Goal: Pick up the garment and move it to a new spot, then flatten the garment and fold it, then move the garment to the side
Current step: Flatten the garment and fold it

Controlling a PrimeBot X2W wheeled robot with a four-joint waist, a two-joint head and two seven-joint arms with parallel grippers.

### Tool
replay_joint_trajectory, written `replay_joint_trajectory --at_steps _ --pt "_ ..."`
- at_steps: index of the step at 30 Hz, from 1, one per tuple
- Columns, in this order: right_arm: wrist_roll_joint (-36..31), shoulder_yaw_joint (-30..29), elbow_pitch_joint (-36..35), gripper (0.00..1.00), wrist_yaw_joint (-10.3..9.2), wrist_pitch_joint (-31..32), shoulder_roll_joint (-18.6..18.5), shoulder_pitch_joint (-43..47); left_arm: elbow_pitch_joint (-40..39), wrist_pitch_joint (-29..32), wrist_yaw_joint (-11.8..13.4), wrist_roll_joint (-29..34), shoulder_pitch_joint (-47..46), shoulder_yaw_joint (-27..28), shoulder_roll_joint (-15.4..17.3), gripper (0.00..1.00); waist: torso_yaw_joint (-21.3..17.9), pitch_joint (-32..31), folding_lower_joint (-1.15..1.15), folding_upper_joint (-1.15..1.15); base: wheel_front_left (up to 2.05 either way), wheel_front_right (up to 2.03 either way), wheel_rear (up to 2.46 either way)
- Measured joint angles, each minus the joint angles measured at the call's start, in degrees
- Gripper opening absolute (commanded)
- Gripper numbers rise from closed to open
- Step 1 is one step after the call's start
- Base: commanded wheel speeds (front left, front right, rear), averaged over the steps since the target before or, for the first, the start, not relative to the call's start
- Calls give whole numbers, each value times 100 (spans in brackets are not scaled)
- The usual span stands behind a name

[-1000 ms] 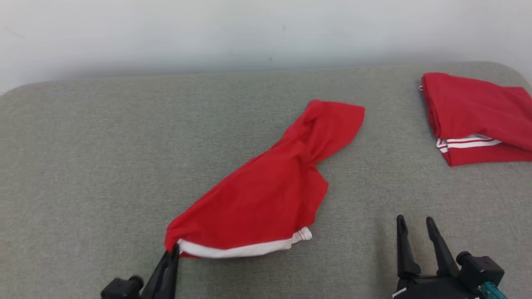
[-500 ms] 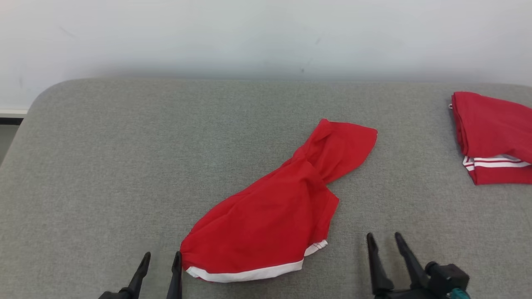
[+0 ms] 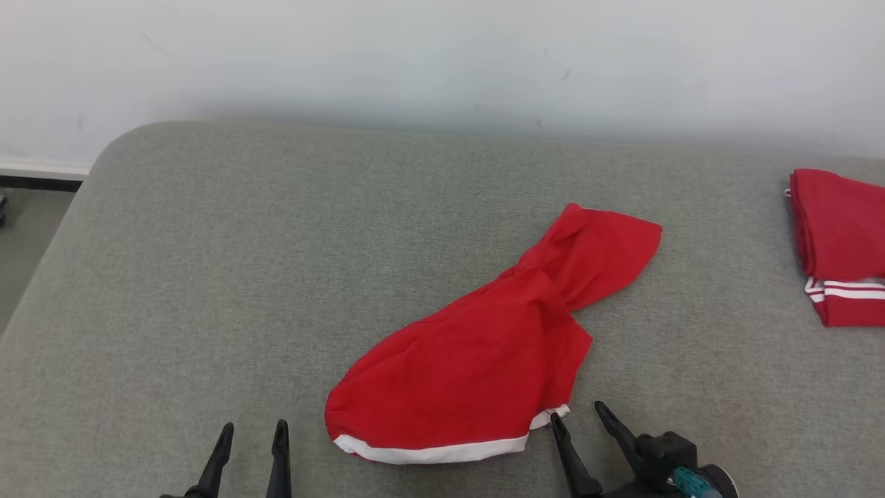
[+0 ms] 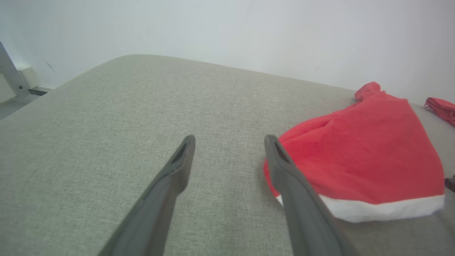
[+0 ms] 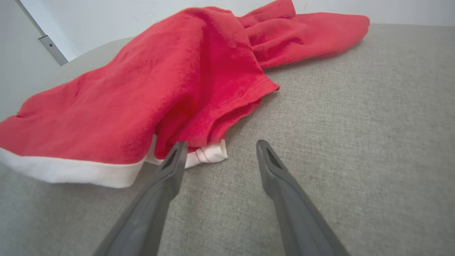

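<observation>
A grey, cloth-covered desk (image 3: 207, 277) with rounded corners stands against a plain white wall (image 3: 442, 55). A strip of floor (image 3: 24, 249) shows past its left end. The red garment (image 3: 484, 353) lies rumpled near the front, its white hem toward the robot. The left hand (image 3: 253, 425) is spread and empty, just beside the hem. The right hand (image 3: 578, 411), also spread, is at the hem's other corner. A folded red piece (image 3: 836, 235) lies far right.

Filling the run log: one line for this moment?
garment loose, unfolded | left gripper open, clear | right gripper open, at its edge
</observation>
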Motion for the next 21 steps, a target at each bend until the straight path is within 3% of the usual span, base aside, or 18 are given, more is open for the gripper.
replay_joint_trajectory --at_steps 6,7,9,10,11,12,17,21 --pt "-154 112 699 100 0 0 -25 -411 21 0 0 -103 -4 -66 -8 100 171 48 1 0 0 0 0" --pt "-166 119 820 94 0 -1 -23 -467 25 0 1 -118 -5 -70 -8 100 194 56 1 0 0 0 0" --pt "-213 136 1036 57 0 -9 -21 -580 49 0 4 -130 -9 -74 -8 100 233 65 1 0 0 0 0" --pt "-234 138 1110 50 0 -10 -19 -642 57 0 20 -138 -10 -81 -8 100 247 68 1 0 0 0 0" --pt "-234 133 1167 30 0 -10 -14 -688 64 0 25 -143 -13 -82 -8 100 256 69 0 0 0 0 0" --pt "-234 123 1238 0 0 -11 -14 -730 68 0 44 -147 -15 -91 -9 100 259 65 1 0 0 0 0" --pt "-198 88 1288 0 0 -5 26 -781 81 0 47 -183 -17 -90 -9 100 226 19 1 0 0 0 0" --pt "-162 -165 901 0 0 -1 -2 -575 94 0 54 -220 26 -81 -8 100 128 -19 1 0 0 0 0"
